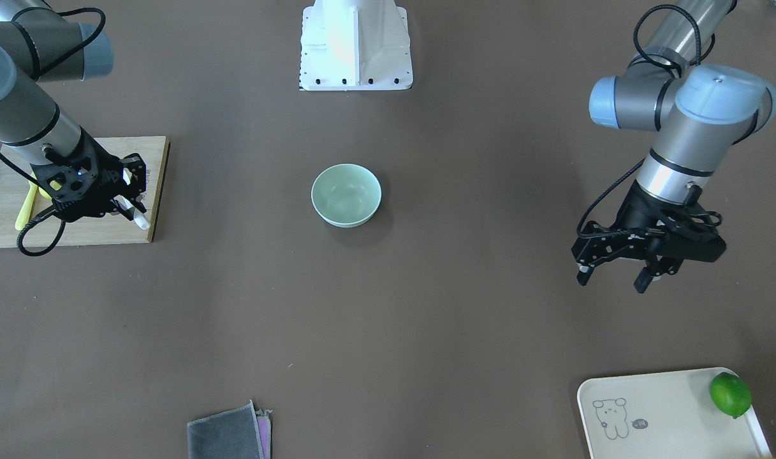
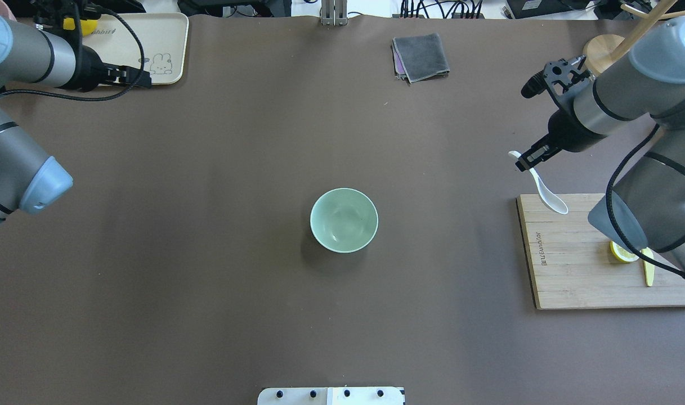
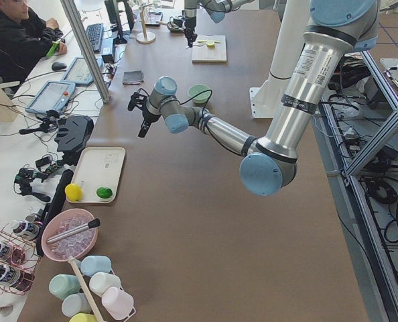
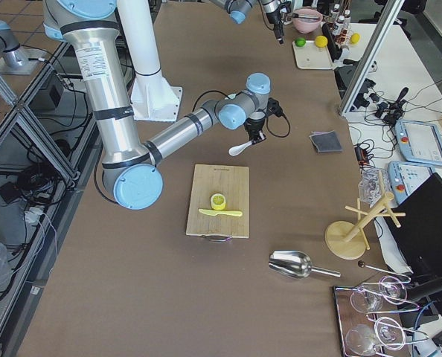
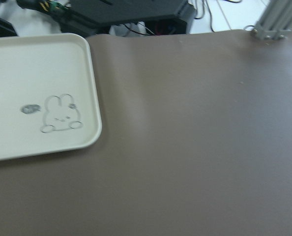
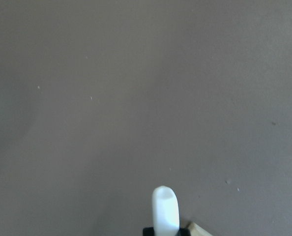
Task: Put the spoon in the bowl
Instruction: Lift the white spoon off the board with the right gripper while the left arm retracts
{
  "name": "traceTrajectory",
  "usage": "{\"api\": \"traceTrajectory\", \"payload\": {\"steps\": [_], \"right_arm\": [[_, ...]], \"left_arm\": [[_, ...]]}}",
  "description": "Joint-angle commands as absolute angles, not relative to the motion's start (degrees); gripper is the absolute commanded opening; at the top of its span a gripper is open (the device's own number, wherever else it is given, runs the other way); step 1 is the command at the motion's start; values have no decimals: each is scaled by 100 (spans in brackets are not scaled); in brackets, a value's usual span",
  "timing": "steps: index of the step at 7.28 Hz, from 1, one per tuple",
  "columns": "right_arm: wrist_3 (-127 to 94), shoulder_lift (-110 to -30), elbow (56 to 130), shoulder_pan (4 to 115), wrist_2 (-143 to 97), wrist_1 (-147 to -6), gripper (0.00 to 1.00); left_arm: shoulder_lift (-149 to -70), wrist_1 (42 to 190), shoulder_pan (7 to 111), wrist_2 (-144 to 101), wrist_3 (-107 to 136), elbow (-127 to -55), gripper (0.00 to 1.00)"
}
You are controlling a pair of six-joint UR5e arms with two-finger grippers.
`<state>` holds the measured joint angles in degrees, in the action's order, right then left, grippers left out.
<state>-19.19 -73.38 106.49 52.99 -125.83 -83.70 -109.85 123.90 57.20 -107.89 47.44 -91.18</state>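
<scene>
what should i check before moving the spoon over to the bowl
1. Is the spoon clamped in the right pincer: ok.
2. Is the spoon off the board: ok, it hangs lifted.
3. Is the bowl upright and empty: ok.
4. Is the left pincer away from the bowl: ok, it is open and far off.
5. Is the grip firm enough for the carry: cannot tell.

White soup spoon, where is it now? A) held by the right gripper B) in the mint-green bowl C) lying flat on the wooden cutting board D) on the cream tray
A: the right gripper is shut on the white soup spoon's handle, scoop hanging down by the wooden cutting board's corner; the round mint-green bowl is empty.
</scene>
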Motion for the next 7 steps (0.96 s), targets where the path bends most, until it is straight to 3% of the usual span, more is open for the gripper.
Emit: {"api": "traceTrajectory", "payload": {"steps": [1, 5, 7], "right_arm": [[-2878, -6595, 10521, 5283, -12507, -8640, 0], [-5637, -5224, 10057, 4265, -11227, -8657, 0], [-6612, -4416, 9329, 3860, -10576, -8631, 0]], "left_arm": [[-10391, 12393, 6107, -11080, 3856, -9097, 98], [-9346, 12366, 7300, -11661, 2307, -9070, 98], [-8967, 12358, 7968, -11917, 1742, -9018, 98]]}}
